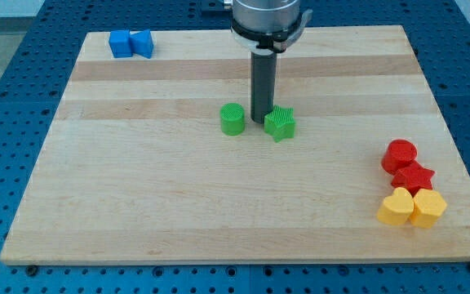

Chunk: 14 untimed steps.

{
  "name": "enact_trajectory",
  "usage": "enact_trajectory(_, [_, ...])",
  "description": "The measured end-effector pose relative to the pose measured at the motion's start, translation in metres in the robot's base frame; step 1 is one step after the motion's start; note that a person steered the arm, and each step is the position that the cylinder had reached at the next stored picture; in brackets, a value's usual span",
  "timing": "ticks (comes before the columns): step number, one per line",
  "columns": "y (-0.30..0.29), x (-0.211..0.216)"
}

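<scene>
My tip (259, 122), a bare rod with no pincer to open or close, rests on the worktop (178, 204) touching the green star block (280, 124) at its nine o'clock, with the green cylinder (232, 119) just beyond; both look light, rigid and easy to slide.

Bright, even light; soft shadows

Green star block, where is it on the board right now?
The green star block sits just above the board's middle, right of the green cylinder, with my tip at its left edge between them.

Two blue blocks (131, 43), two green blocks (256, 121), two red blocks (406, 166), two yellow blocks (412, 207)
</scene>
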<state>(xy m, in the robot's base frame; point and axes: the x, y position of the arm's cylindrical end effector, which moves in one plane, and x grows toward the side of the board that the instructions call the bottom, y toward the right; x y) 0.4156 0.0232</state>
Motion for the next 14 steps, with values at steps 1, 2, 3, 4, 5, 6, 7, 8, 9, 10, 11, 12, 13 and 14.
enact_trajectory(1, [0.005, 0.015])
enact_trajectory(2, [0.015, 0.019])
enact_trajectory(3, [0.029, 0.019])
enact_trajectory(4, [0.046, 0.019])
enact_trajectory(5, [0.065, 0.019])
enact_trajectory(6, [0.083, 0.019])
enact_trajectory(7, [0.1, 0.017])
enact_trajectory(8, [0.111, 0.02])
enact_trajectory(9, [0.116, 0.033])
enact_trajectory(10, [0.12, 0.043])
enact_trajectory(11, [0.122, 0.052])
enact_trajectory(12, [0.123, 0.061])
enact_trajectory(13, [0.123, 0.072])
enact_trajectory(14, [0.123, 0.08])
